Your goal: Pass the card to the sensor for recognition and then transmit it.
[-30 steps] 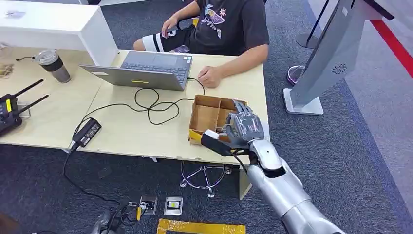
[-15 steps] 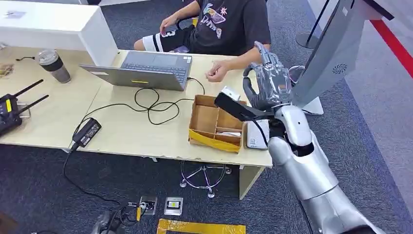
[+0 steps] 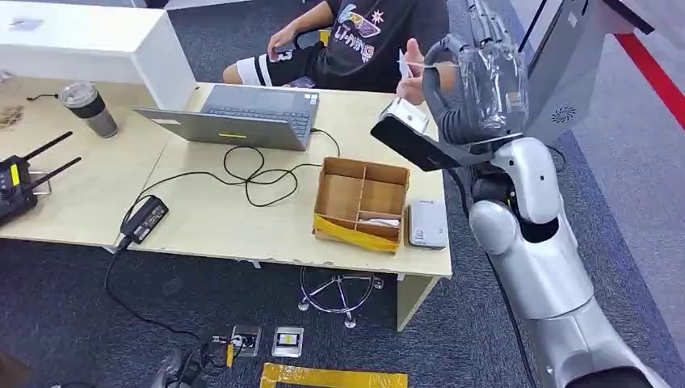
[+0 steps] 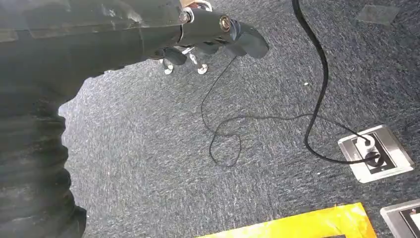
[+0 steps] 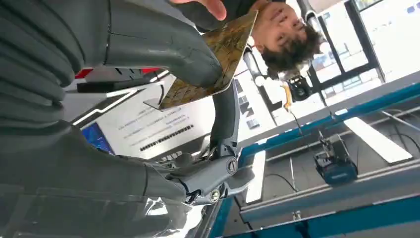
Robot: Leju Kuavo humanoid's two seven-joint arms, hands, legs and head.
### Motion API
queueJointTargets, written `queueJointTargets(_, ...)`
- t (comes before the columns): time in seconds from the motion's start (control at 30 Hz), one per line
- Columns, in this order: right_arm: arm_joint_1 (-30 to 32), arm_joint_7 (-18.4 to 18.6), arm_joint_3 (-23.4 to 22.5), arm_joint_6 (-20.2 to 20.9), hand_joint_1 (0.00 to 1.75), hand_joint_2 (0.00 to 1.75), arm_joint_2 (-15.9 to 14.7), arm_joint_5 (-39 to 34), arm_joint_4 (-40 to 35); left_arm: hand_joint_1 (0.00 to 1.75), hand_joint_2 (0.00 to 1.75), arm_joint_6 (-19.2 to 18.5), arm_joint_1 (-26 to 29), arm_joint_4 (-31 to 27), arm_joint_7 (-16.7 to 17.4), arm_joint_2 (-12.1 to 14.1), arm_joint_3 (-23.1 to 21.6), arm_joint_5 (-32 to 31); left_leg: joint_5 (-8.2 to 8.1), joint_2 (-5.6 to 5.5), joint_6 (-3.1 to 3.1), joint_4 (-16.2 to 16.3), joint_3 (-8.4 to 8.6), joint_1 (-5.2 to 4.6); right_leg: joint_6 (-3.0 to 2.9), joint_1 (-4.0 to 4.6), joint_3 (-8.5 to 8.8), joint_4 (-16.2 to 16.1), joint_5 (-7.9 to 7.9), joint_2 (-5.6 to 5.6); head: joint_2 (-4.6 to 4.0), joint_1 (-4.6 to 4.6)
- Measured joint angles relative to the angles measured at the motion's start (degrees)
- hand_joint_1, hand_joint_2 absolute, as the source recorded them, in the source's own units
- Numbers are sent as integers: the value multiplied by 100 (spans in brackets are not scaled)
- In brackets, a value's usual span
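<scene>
Silver right arm is raised, its robot hand [image 3: 485,77] pinching the card [image 5: 210,62] between thumb and fingers | step, I judge: handover, person's hand [image 3: 413,69] at the card's far edge | next: release once they grip | cardboard box [image 3: 360,203] on worktop [image 3: 202,218]: divided, something pale in one compartment | left robot hand [image 4: 213,29]: open, empty, over the floor.

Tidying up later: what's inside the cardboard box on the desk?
The cardboard box has dividers; one white flat item lies in a front compartment. The other compartments look empty, though the near wall hides part of the floor.
</scene>
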Motion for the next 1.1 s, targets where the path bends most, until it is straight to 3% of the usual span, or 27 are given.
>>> queueJointTargets(0.1, -223, -133, 0, -282, 175, 175, 69, 12, 281, 0, 175, -15, -23, -2, 0, -4, -7, -48, 0, 0, 0, -1, -3, 0, 0, 0, -1, 1, 0, 0, 0, 0)
queueJointTargets(0.23, -780, -208, 35, -754, 175, 175, 284, 453, 1413, 0, 175, -33, -115, -2, 0, -28, -13, -116, 5, -5, -2, -1, -3, 0, 0, 0, 3, 4, 1, -4, 0, 2)
queueJointTargets(0.47, -1196, -158, 258, -642, 175, 175, 603, 914, 2880, 0, 175, -35, -191, -2, 0, -77, -15, -144, 7, -15, -3, 0, -6, 1, -2, 1, 0, 4, 1, -17, 0, 2)
queueJointTargets(0.6, -1318, -55, 407, -378, 175, 175, 695, 1202, 3449, 0, 175, -35, -217, -2, -4, -90, -15, -151, 6, -15, -3, 0, -4, 1, -2, 1, -1, 2, 1, -16, 0, 2)
queueJointTargets(1.03, -1337, 264, 588, -77, 175, 175, 570, 1386, 4425, 0, 175, -87, -219, -2, -28, -116, -24, -232, 7, -6, -3, 2, 0, 0, -2, 0, -4, 0, 7, -3, 2, 0)
queueJointTargets(1.07, -1332, 277, 594, -55, 101, 175, 555, 1392, 4467, 0, 175, -92, -219, -2, -28, -116, -26, -236, 7, -5, -3, 2, 0, 0, -2, 0, -5, 0, 7, -2, 2, 0)
queueJointTargets(1.1, -1330, 290, 606, -41, 0, 175, 540, 1405, 4509, 0, 175, -94, -218, -2, -28, -116, -33, -236, 7, -4, -3, 2, -1, 0, -2, 0, -6, 0, 7, -1, 0, 0)
